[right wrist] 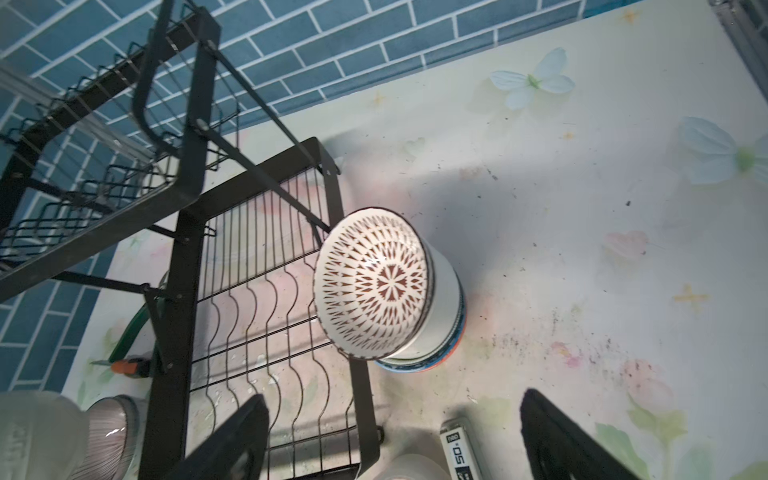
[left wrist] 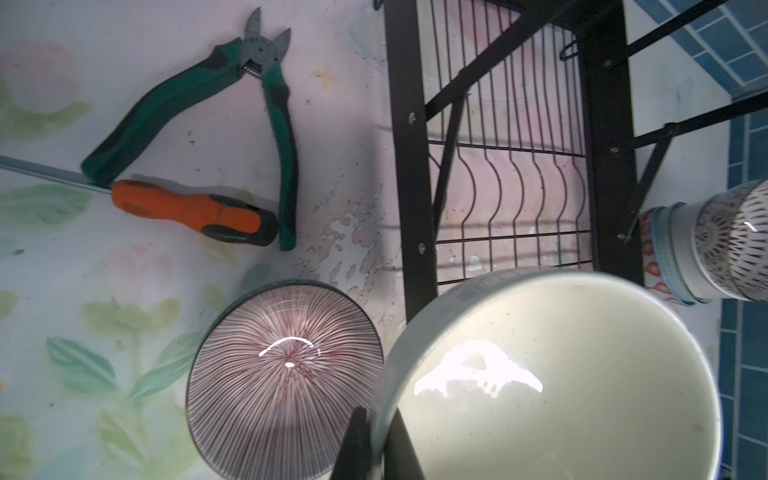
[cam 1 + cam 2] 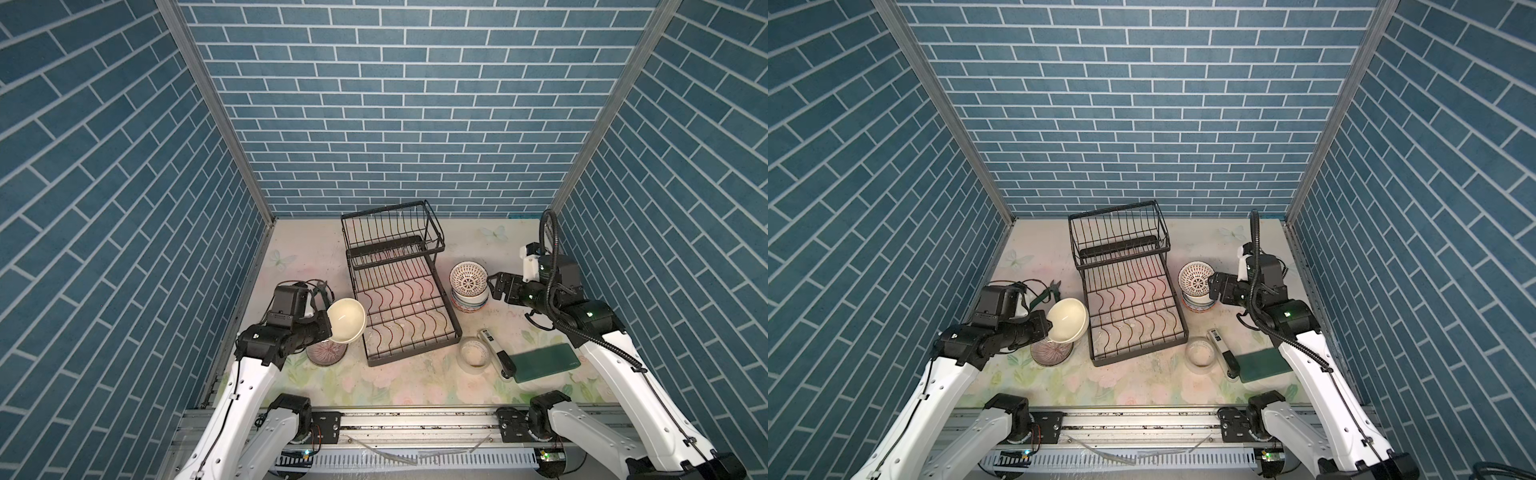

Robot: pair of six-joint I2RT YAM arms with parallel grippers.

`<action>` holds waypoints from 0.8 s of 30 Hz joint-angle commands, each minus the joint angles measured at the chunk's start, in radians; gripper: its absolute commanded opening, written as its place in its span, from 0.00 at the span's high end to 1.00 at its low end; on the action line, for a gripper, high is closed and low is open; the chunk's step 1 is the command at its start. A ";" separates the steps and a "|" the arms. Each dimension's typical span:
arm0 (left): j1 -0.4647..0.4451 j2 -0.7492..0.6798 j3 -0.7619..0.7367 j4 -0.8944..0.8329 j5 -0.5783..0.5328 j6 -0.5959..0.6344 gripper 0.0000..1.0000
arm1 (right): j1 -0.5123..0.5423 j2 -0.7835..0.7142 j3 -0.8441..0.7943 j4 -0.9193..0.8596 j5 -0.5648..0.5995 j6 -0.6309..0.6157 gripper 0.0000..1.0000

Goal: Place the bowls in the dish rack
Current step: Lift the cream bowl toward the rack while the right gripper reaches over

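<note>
The left fingers (image 2: pixel 353 449) pinch the rim of a plain cream bowl (image 3: pixel 345 321), tipped sideways; the right fingers (image 1: pixel 557 440) spread wide near stacked bowls (image 3: pixel 468 286)

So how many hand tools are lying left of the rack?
2: green-handled cutters and an orange-handled screwdriver, touching each other on the table; the left arm may hide more.

Blue brick-pattern wall panels (image 3: pixel 395 104) with white joints enclose frame left, top and right, joined by silver metal corner posts (image 3: pixel 217 108). A pale floral-print tabletop (image 3: pixel 311 247) occupies the centre; a grey aluminium rail (image 3: pixel 415 419) spans the bottom edge.
</note>
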 commanded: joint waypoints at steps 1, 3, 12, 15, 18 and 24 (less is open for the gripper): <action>-0.036 0.009 0.022 0.151 0.072 -0.039 1.00 | 0.039 0.014 0.044 0.049 -0.073 0.055 0.06; -0.061 0.027 0.009 0.205 0.072 -0.065 1.00 | 0.066 0.023 0.042 0.079 -0.097 0.073 0.06; -0.176 0.123 -0.077 0.480 0.079 -0.206 1.00 | 0.214 0.074 0.021 0.215 -0.202 0.107 0.05; -0.205 0.164 -0.092 0.539 0.069 -0.235 1.00 | 0.261 0.086 -0.019 0.309 -0.236 0.135 0.05; -0.231 0.209 -0.100 0.588 0.060 -0.255 1.00 | 0.296 0.102 -0.066 0.420 -0.284 0.178 0.05; -0.267 0.271 -0.144 0.740 0.063 -0.327 1.00 | 0.360 0.162 -0.121 0.542 -0.318 0.231 0.05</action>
